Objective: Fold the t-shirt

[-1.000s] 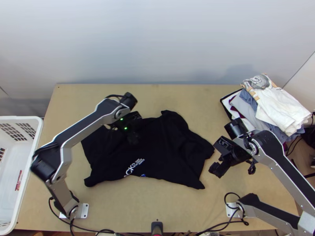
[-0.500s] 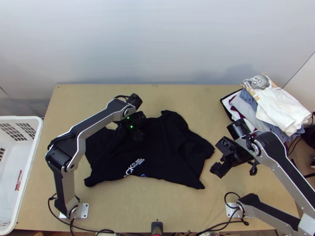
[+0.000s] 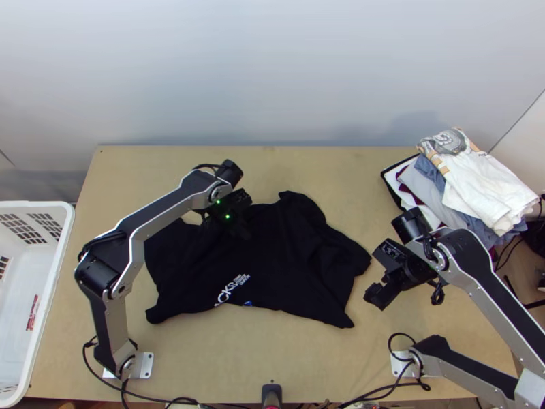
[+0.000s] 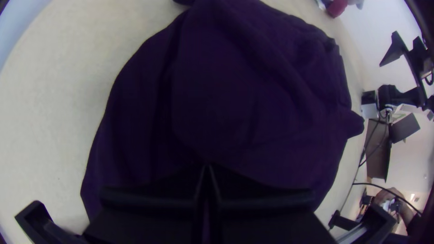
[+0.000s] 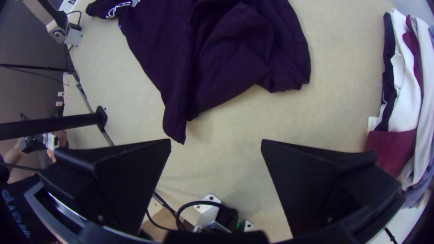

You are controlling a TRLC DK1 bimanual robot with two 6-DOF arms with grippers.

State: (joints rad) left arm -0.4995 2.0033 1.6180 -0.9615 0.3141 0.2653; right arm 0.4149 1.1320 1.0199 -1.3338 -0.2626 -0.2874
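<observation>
The black t-shirt [image 3: 286, 262] lies unevenly spread with wrinkles mid-table, white print near its front edge. Over its back left part is my left gripper [image 3: 241, 232], low at the cloth. In the left wrist view, the left gripper [image 4: 207, 166] has its fingers together above the dark shirt [image 4: 217, 104]; whether any fabric is between them cannot be made out. To the right of the shirt, apart from it, is my right gripper [image 3: 375, 296]. The right wrist view shows the right gripper [image 5: 216, 144] with its fingers wide apart and the shirt's corner [image 5: 176, 122] beyond them.
A white basket [image 3: 51, 273] stands at the left edge. Several garments [image 3: 477, 180] are stacked at the right back, beside the right arm. Bare wood [image 3: 272, 354] lies along the front, with cables at the table's edge.
My left gripper came down to the shirt and closed, shifting slightly right. The shirt's left edge stayed about where it was. The right gripper has barely moved.
</observation>
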